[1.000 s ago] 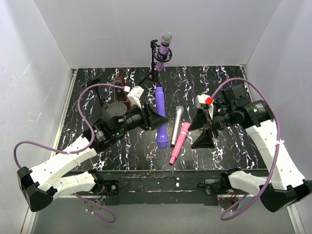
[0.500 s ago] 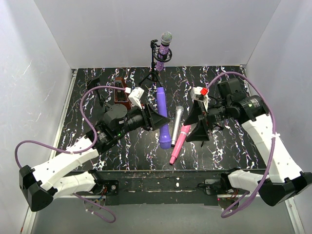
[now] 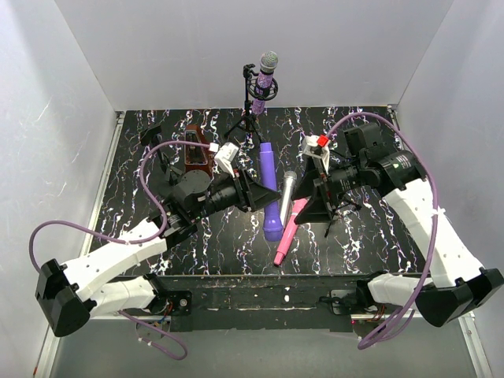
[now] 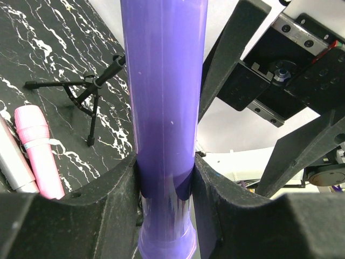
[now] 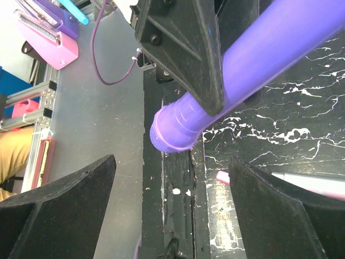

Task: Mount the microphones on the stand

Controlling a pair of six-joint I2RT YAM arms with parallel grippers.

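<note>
Glossy smooth violet microphone (image 4: 161, 108), marble-patterned table (image 3: 366, 242)

I can read no text, label, brand or number in any of my views. The violet microphone (image 4: 161, 108) shows no print even up close, and the red patch (image 3: 321, 141) on the right arm is too small to make out.

The top view looks down on the bench (image 3: 346, 244) from 6 o'clock. Both wrist views, close in, share the violet microphone (image 4: 164, 108).

Violet microphone (image 4: 164, 97) cropped at top; silver microphone (image 4: 13, 164) at left edge
</note>
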